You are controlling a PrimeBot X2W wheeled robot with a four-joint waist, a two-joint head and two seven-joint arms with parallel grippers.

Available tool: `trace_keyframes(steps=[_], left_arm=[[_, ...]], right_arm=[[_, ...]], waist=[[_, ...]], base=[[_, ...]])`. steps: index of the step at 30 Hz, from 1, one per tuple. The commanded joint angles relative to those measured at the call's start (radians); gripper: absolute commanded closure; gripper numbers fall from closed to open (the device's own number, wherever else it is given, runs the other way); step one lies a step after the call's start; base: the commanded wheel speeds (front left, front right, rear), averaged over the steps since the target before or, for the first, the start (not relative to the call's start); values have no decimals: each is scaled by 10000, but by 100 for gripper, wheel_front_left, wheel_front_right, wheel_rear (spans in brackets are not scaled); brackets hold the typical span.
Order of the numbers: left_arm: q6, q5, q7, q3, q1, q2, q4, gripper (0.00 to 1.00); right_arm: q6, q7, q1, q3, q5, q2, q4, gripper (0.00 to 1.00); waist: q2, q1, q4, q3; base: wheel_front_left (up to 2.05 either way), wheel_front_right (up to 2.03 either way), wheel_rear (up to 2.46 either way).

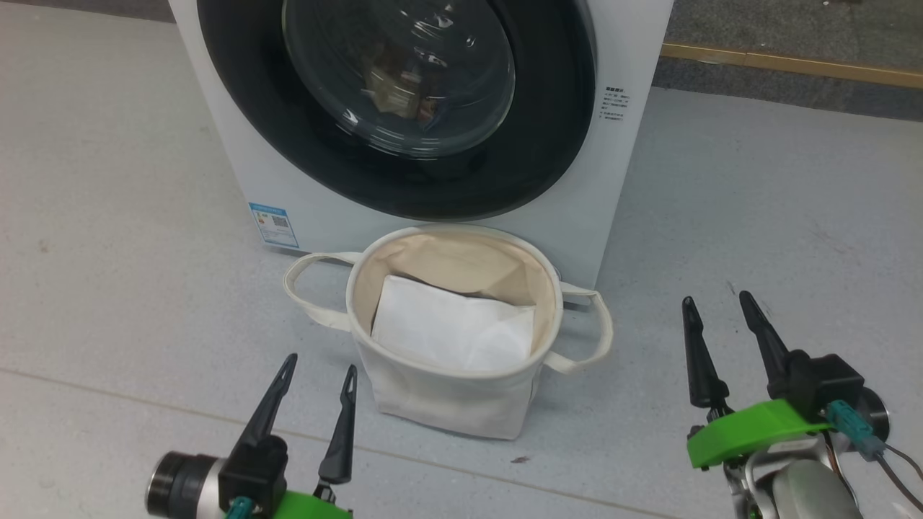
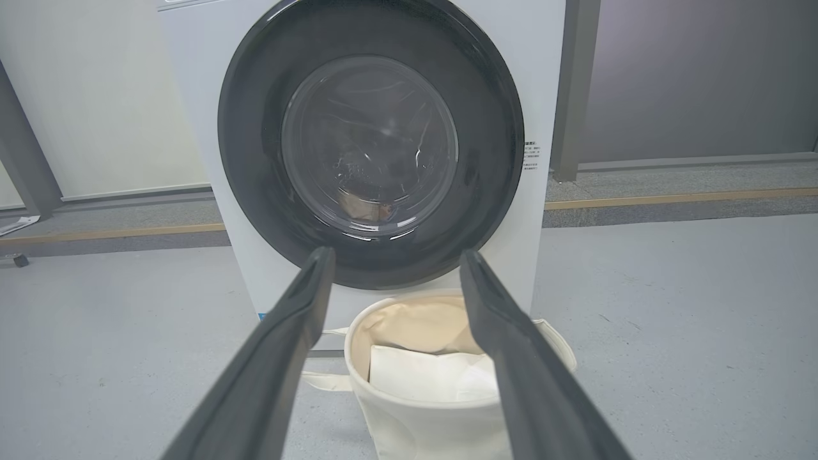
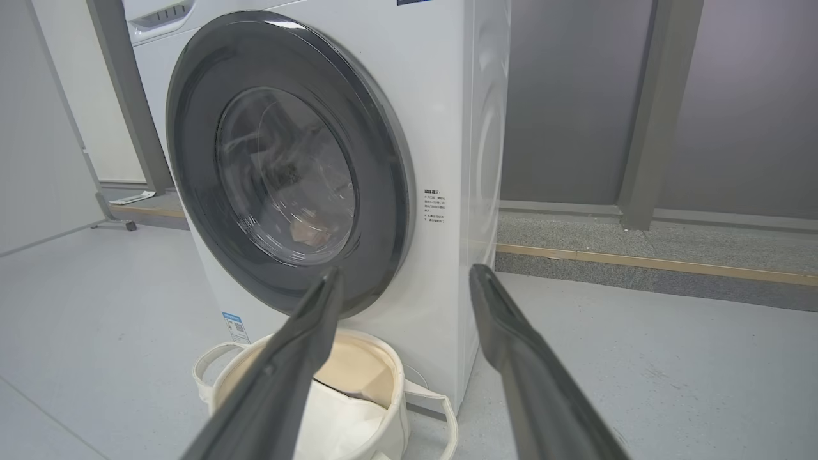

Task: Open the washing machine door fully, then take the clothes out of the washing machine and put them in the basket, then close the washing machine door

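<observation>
The left gripper (image 1: 321,362) hangs over the near left part of the floor (image 1: 108,216), its two dark fingers spread apart with nothing between them, pointing toward the washer; just ahead of it and to its right stands the basket (image 1: 447,404), a cream canvas tub with a looped handle on each side, set on the floor close against the foot of the washing machine (image 1: 620,180); a flat white sheet (image 1: 451,331) lies inside the tub; a small blue label (image 1: 274,225) sits at the machine's lower left front corner; the washing machine door (image 1: 548,144) lies shut against the front, black rim glossy, glass bowl bulging outward above the basket; through the glass the clothes (image 1: 393,90) show as a dim brownish heap low in the drum, their print too blurred to read; small printed text (image 1: 614,104) marks the white panel right of the door; the right gripper (image 1: 717,297) hangs over the near right part of the floor, well apart from the basket, fingers likewise spread and holding nothing; a wooden strip (image 1: 793,65) runs along the far right edge of the floor.
</observation>
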Motion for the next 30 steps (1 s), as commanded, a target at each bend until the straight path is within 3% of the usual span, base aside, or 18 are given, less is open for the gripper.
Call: trace_keyframes(steps=[1,5,11,21,30], left_arm=[[101,219,-130,282,-508,74,-343,0],[87,39,-130,336,-472,17,-255,0],[-29,-827,-130,697,-392,-282,-200,0],[-5,-844,-130,666,-386,-247,60,0],[46,-810,-130,618,-380,-258,126,0]], right_arm=[[2,-162,-502,237,-196,0,-250,0],[2,-162,-477,270,196,0,-199,0],[2,-162,-477,370,2153,0,329,0],[2,-162,-579,342,1310,1,276,0],[2,-162,-547,369,1247,1,255,0]], waist=[[0,0,-1,3],[0,0,-19,6],[0,0,-56,-39],[0,0,-127,-95],[0,0,-115,-118]], base=[[0,0,0],[0,0,0],[0,0,0],[0,0,0],[0,0,0]])
